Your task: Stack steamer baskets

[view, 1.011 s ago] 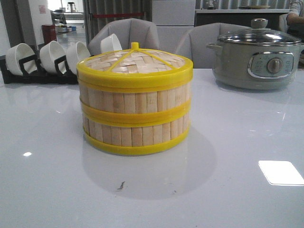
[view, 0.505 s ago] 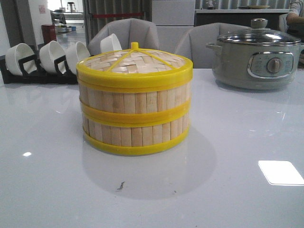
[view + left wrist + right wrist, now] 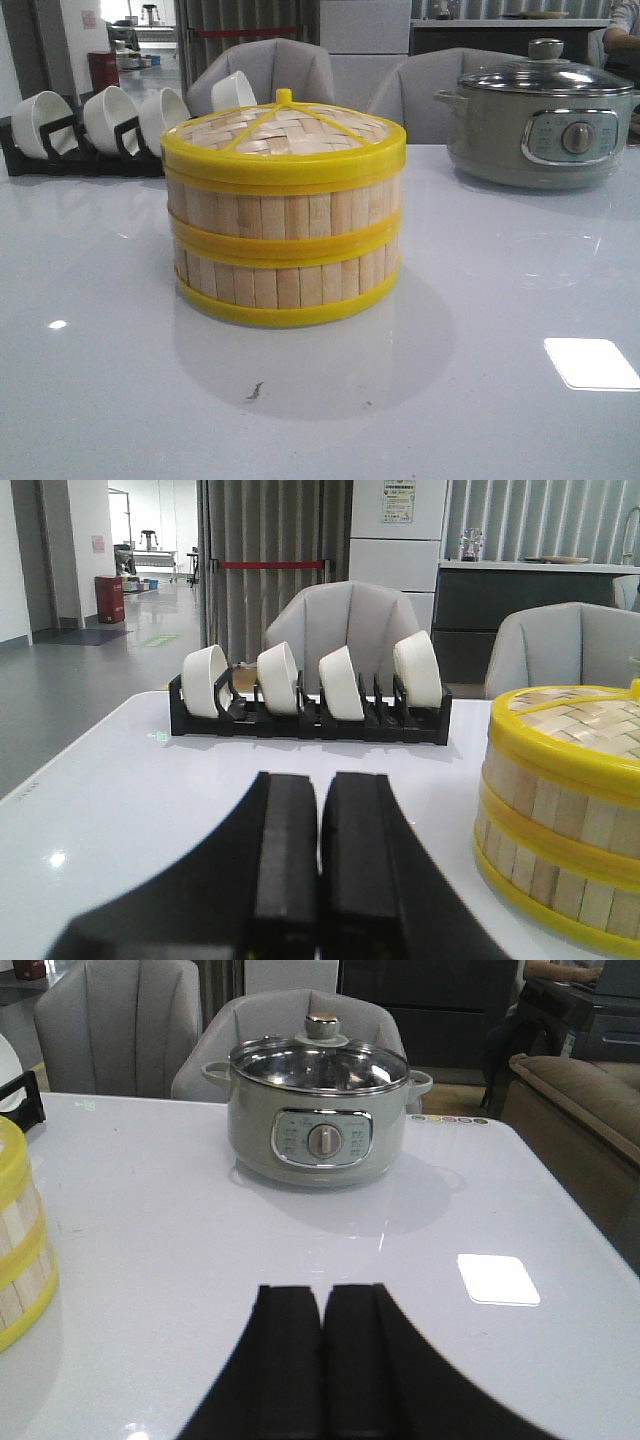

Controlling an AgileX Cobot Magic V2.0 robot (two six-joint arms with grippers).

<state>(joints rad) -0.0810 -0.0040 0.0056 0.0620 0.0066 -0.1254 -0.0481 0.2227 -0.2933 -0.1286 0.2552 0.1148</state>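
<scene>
Two steamer baskets (image 3: 285,245) stand stacked one on the other in the middle of the white table, pale slats between yellow rims. A woven bamboo lid (image 3: 285,130) with a yellow rim and knob covers the upper one. The stack's side shows in the left wrist view as steamer baskets (image 3: 560,830), and its edge shows in the right wrist view as steamer baskets (image 3: 20,1250). My left gripper (image 3: 321,780) is shut with nothing in it, off to the stack's left. My right gripper (image 3: 322,1295) is shut and empty, to the stack's right. Neither gripper shows in the front view.
A grey electric pot (image 3: 540,115) with a glass lid stands at the back right. A black rack (image 3: 310,715) of white bowls (image 3: 340,680) sits at the back left. Grey chairs (image 3: 275,70) stand behind the table. A bright light patch (image 3: 590,362) lies on the tabletop.
</scene>
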